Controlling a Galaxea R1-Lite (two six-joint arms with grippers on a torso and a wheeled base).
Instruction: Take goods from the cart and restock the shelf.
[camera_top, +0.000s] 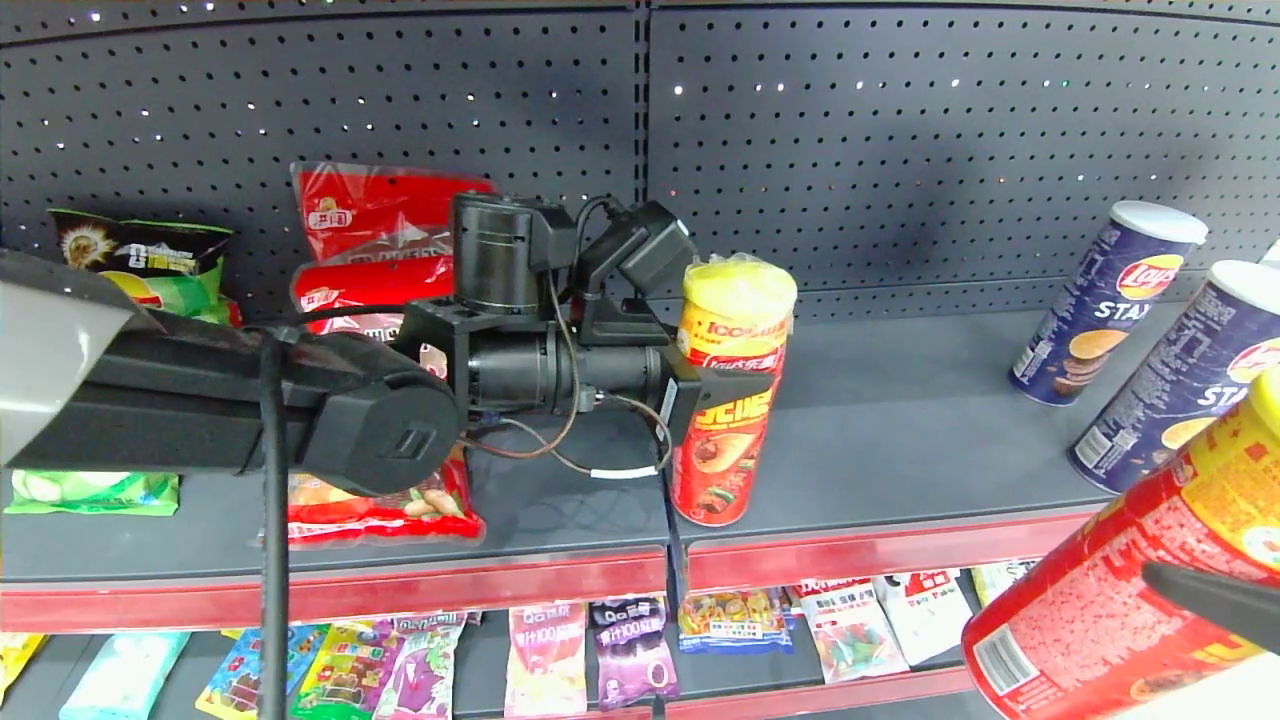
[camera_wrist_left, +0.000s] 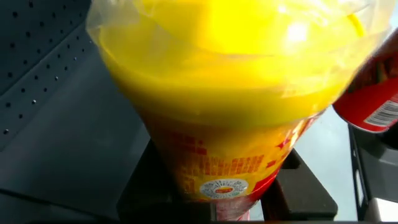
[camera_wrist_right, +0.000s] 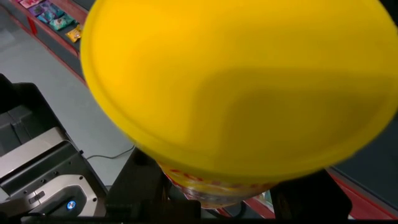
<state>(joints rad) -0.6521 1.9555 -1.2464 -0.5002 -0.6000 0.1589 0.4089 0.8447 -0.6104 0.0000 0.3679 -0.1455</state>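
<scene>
Left claw (camera_top: 728, 385) clamped mid-body on a red chip canister (camera_top: 722, 470) with a yellow lid, upright, base at the shelf (camera_top: 900, 430) board near its front edge. Right claw (camera_wrist_right: 224, 196) clamped on a second red canister (camera_top: 1120, 600), tilted, in front of the shelf. Two blue chip canisters (camera_top: 1105, 300) lean on the shelf beyond it.

A shop aisle: pegboard wall (camera_top: 900, 120) behind, grey shelf (camera_top: 900, 430) with red price rail (camera_top: 400, 590), chip cans (camera_top: 1105, 300) right, snack bags (camera_top: 380, 240) left, sweets packets (camera_top: 545, 660) below.
</scene>
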